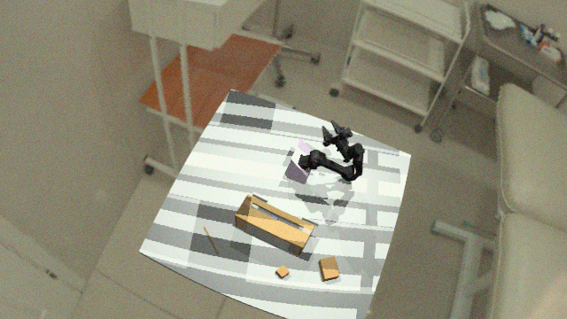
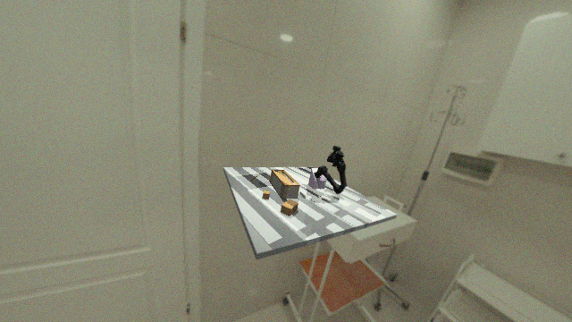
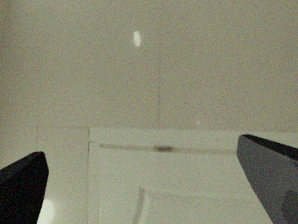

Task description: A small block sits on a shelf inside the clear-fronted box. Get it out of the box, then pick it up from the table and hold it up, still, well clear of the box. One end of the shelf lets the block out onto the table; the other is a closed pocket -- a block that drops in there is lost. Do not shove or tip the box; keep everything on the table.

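The box [image 1: 270,229] [image 2: 279,182] is long and orange-brown with a narrow slot along its top; it stands on the striped table [image 1: 213,164] [image 2: 264,233]. Inside the slot small pale and bluish patches show in the top view, but I cannot make out the block or the shelf. My gripper [image 1: 329,124] [image 3: 142,145] is open and empty. It is raised above the far side of the table, well away from the box, and the wrist view shows only wall and door between its fingers.
A small orange cube [image 1: 282,271] [image 2: 265,195] and a larger brown-orange block [image 1: 329,268] [image 2: 289,207] lie on the table near the box. A thin orange stick [image 1: 211,240] lies beyond the box's other end. A purple angular object [image 1: 298,172] [image 2: 313,181] stands by the arm's base.
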Motion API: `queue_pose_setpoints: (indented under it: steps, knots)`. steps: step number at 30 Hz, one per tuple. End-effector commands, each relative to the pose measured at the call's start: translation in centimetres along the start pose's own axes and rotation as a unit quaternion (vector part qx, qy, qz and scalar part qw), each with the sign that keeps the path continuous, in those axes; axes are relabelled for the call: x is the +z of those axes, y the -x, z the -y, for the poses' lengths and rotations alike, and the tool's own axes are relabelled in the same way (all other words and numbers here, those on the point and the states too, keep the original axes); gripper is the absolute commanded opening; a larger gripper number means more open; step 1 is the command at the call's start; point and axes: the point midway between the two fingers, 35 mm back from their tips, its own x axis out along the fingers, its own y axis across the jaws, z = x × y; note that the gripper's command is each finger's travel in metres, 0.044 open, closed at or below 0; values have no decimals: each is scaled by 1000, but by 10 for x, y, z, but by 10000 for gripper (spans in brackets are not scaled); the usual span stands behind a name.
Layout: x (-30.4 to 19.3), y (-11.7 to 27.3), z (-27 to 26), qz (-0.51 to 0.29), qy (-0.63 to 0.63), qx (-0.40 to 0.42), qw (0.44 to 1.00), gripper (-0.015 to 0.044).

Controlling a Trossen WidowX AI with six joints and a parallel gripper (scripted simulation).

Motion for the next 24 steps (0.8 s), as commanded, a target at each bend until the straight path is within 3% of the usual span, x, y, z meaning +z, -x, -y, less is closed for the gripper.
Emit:
queue_pose_setpoints:
  steps: [1, 6, 12, 24]
  knots:
    - [-2, -1, 0, -3, 4, -3, 1000, 400]
    - [-43, -15, -2, -89, 116, -71, 987, 400]
    - [-107, -25, 5, -219, 257, -153, 929, 400]
    - [-234, -3, 54, -480, 446, -285, 699, 400]
